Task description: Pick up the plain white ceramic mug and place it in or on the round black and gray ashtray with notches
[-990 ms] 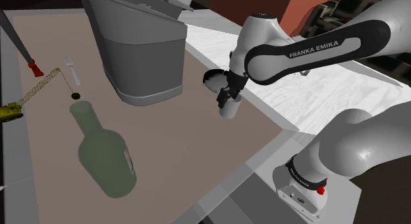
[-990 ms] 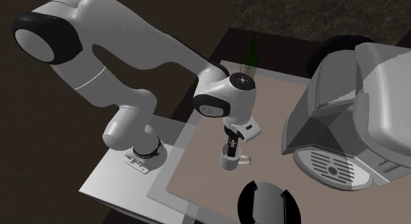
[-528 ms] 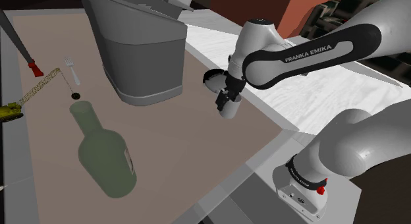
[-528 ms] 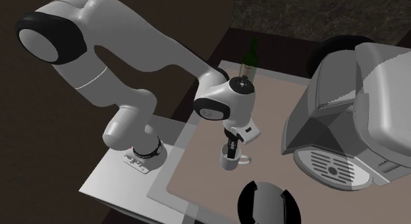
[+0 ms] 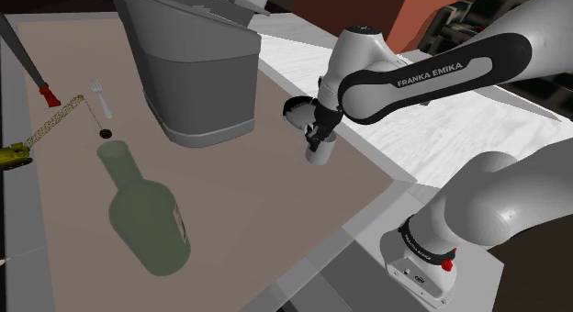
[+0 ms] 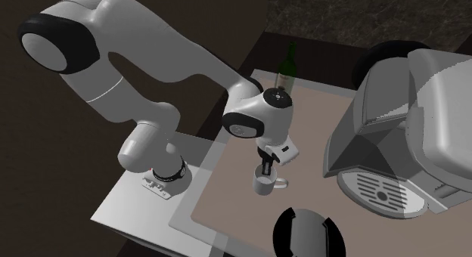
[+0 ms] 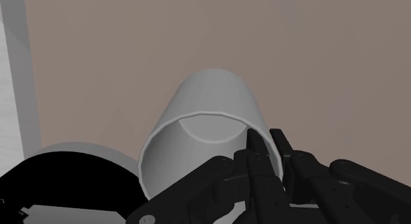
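Note:
The plain white mug (image 5: 320, 154) stands upright on the brown tabletop (image 5: 257, 200), near the edge closest to the stand. My black gripper (image 5: 317, 139) comes down on it from above and is shut on its wall, one finger inside the rim and one outside, as the wrist view shows on the mug (image 7: 211, 117) and gripper (image 7: 260, 153). The round black and grey ashtray (image 5: 296, 110) lies close beside the mug; in the second exterior view the ashtray (image 6: 306, 233) sits in front of the mug (image 6: 265, 185) and gripper (image 6: 265, 171). The ashtray (image 7: 66, 183) also adjoins the mug in the wrist view.
A large grey coffee machine (image 5: 193, 72) stands at the back of the table. A green bottle (image 5: 147, 214) stands toward the shoulder view's left. A fork (image 5: 99, 97), a chain and a small toy lie at the far left. The table edge runs just beside the mug.
The hand dropped slightly onto the mug, then the fingers went from open to shut on its wall. The mug stays on the table.

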Robot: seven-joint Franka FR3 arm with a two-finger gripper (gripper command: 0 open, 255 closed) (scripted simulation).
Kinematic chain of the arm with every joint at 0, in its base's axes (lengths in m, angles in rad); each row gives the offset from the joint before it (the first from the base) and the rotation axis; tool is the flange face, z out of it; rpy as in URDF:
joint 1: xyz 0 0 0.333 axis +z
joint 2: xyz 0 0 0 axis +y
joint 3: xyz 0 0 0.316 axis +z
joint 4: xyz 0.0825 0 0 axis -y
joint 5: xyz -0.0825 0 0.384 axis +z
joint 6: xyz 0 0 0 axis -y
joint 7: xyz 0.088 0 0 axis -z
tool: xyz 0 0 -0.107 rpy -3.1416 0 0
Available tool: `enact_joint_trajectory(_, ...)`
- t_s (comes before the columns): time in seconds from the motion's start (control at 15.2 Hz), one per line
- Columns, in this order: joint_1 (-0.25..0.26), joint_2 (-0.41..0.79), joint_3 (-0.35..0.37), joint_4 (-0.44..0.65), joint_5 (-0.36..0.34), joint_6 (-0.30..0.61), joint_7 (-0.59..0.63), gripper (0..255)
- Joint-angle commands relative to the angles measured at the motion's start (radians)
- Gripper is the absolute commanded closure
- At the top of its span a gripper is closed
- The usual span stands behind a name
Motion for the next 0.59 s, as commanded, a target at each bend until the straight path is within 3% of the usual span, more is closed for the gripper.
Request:
enact_joint_trajectory(0.0, 0.000, 0.000, 0.000, 0.000, 0.000, 0.000, 0.000, 255)
enact_joint_trajectory(0.2, 0.000, 0.000, 0.000, 0.000, 0.000, 0.000, 0.000, 255)
enact_joint_trajectory(0.53, 0.001, -0.049, -0.006, 0.035, 0.000, -0.085, -0.002, 255)
